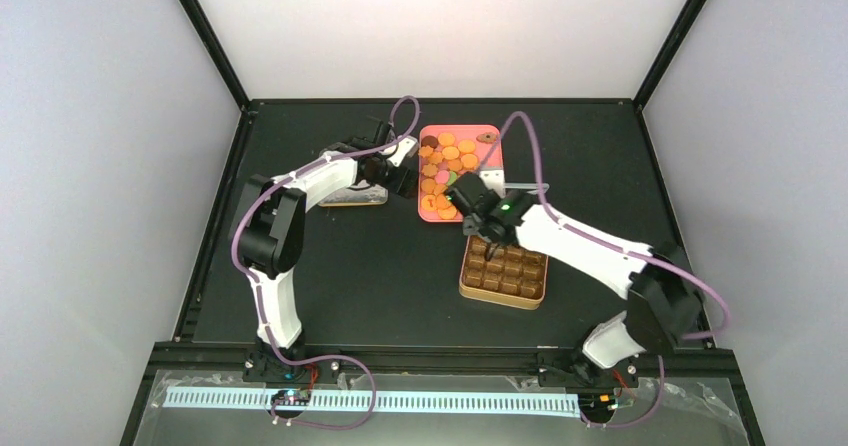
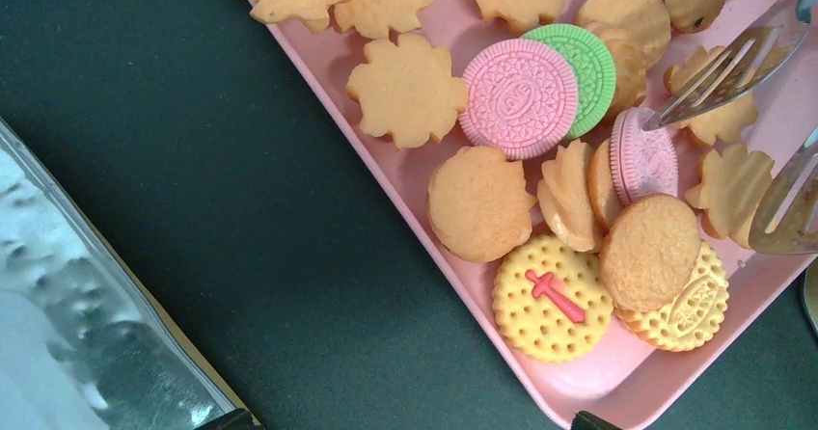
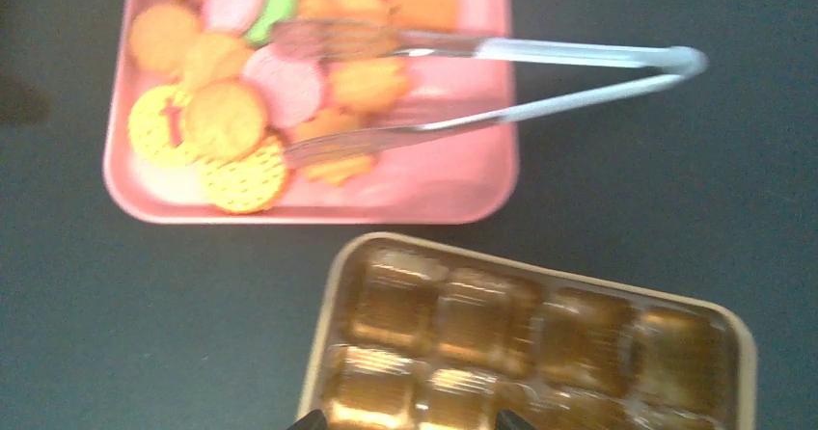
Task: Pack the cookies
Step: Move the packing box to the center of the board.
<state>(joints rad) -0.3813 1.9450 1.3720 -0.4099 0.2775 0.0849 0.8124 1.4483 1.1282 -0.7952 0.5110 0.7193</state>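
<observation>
The cookies [image 1: 447, 166] lie piled in a pink tray [image 1: 460, 131] at the back middle; most are orange-yellow, a few pink, one green. They also show in the left wrist view [image 2: 521, 97] and the right wrist view [image 3: 227, 117]. The gold tin [image 1: 503, 271] with brown compartment cups sits in front of the tray, and its cups [image 3: 540, 334] look empty. My left gripper [image 1: 408, 178] is open and empty over the mat beside the tray's left edge [image 2: 405, 420]. My right gripper [image 1: 468, 209] is half open and empty above the tin's far edge [image 3: 410, 420].
Silver metal tongs [image 3: 502, 83] lie across the tray's right side with their tips over the cookies; they also show in the left wrist view [image 2: 733, 64]. A silver lid [image 1: 352, 196] lies left of the tray, under the left arm, and shows in the left wrist view [image 2: 68, 334].
</observation>
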